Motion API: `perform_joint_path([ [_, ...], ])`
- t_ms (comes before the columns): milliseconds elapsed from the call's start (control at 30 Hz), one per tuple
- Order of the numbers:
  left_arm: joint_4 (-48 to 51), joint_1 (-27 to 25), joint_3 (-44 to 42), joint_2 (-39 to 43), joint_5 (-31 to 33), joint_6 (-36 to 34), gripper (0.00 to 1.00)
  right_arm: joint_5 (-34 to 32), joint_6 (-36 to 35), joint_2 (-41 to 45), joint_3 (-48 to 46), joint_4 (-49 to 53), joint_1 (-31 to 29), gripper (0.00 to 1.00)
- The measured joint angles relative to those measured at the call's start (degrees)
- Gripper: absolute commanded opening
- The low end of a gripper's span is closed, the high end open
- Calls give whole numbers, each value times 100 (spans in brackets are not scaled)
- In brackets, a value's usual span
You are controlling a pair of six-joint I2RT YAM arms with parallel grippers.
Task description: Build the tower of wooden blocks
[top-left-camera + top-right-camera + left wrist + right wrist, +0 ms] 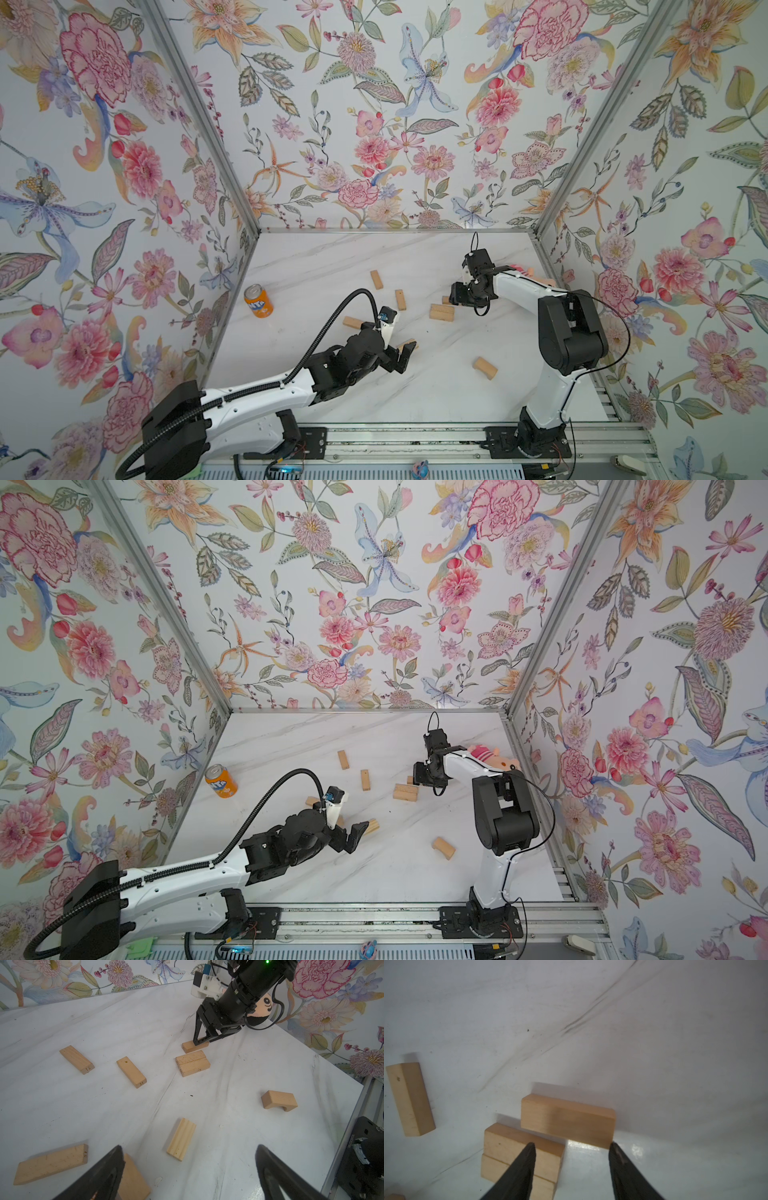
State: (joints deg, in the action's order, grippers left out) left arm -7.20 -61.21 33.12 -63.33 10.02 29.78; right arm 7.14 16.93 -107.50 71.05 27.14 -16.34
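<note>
Stamped end numbers: one wood block (76,1059) reads 71, another block (131,1071) 31, a third block (51,1164) 51. The orange can (258,301) shows "NTA".

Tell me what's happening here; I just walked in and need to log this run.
Tower building has barely begun: nothing is stacked yet. The right gripper, jaws apart, touches a single block beside two blocks laid side by side. The left gripper hangs open by a ridged block. Other blocks lie loose on the table.

Wood blocks (376,279) scattered on marble table (332,257); pair (441,311) beside right tool (455,297); left tool (405,358) spread wide; soda can (258,301) left.
</note>
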Motion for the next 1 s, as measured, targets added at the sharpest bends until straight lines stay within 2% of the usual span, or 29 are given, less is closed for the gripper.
perform_joint_path([
  [1000,219,0,-254,704,247,2,99,149,372,-481,420,-68,-1115,59],
])
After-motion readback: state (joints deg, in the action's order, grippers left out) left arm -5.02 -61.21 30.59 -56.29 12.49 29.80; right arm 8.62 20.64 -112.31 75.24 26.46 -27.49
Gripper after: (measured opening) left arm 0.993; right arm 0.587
